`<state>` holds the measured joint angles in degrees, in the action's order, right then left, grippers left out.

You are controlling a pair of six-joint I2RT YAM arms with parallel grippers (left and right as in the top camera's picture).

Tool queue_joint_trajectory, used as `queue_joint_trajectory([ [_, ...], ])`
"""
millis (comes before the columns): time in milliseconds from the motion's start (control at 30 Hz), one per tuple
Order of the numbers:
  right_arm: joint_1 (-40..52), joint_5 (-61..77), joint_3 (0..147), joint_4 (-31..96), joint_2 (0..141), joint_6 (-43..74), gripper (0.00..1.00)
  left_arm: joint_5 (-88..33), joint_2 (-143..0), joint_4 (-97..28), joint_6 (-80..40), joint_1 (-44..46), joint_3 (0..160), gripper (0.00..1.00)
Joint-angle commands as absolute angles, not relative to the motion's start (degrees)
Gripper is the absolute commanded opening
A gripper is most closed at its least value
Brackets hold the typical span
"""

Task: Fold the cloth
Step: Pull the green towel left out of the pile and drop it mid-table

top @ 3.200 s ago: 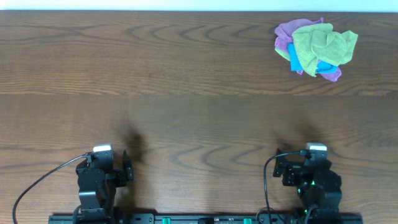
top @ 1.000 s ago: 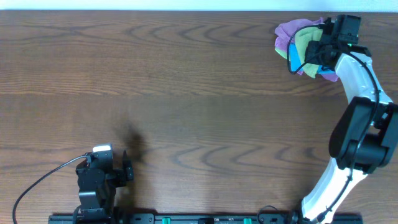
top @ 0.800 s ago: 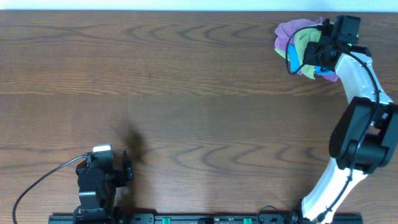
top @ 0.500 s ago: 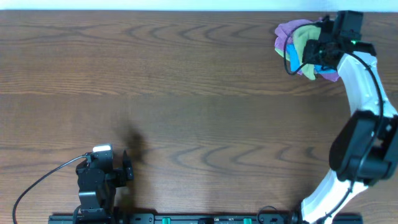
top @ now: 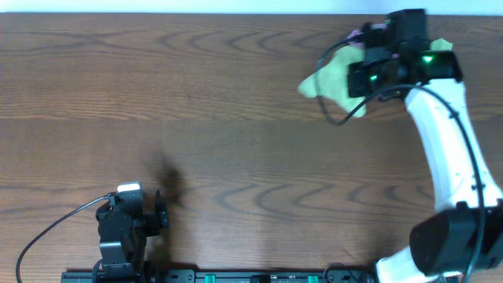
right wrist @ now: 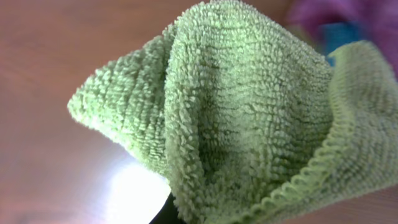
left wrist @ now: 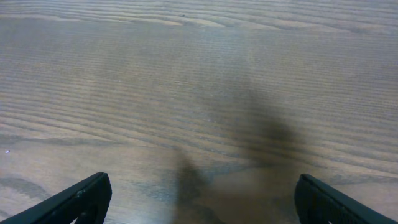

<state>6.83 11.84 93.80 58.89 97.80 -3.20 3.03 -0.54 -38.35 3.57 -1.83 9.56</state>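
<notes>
A light green terry cloth (top: 328,80) hangs bunched from my right gripper (top: 365,77), which is shut on it above the far right of the wooden table (top: 236,110). In the right wrist view the green cloth (right wrist: 249,112) fills most of the picture and hides the fingers. My left gripper (top: 161,215) rests at the near left edge of the table, far from the cloth. Its fingertips (left wrist: 84,198) stand wide open over bare wood, with nothing between them.
A purple cloth (right wrist: 354,15) and a blue cloth (right wrist: 339,34) lie behind the green one at the far right of the table; the right arm (top: 444,149) covers most of them in the overhead view. The arm bases stand along the near edge.
The right gripper shut on the green cloth in the pile, then lifted it and carried it left, off the purple and blue cloths. The left arm has not moved.
</notes>
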Motion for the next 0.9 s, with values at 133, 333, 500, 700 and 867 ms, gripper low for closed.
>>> queue_joint_trajectory([
  [133,21.3,17.4,94.8,63.6,94.8,-4.8,0.01,3.4,-0.2,-38.6,3.2,-2.1,9.1,0.95],
  [333,33.7,17.3,94.8,63.7,94.8,-5.1,0.01,3.4,-0.2,-38.6,3.2,-2.1,9.1,0.95],
  [500,39.2,14.6,94.8,57.8,95.3,-6.7,0.01,3.4,-0.2,-38.6,3.2,-2.1,9.1,0.95],
  [700,37.6,13.5,94.8,48.1,100.3,-8.9,0.01,3.4,-0.2,-38.6,3.2,-2.1,9.1,0.95],
  [867,33.9,13.4,94.8,43.1,107.4,-6.9,0.01,3.4,-0.2,-38.6,3.2,-2.1,9.1,0.95],
])
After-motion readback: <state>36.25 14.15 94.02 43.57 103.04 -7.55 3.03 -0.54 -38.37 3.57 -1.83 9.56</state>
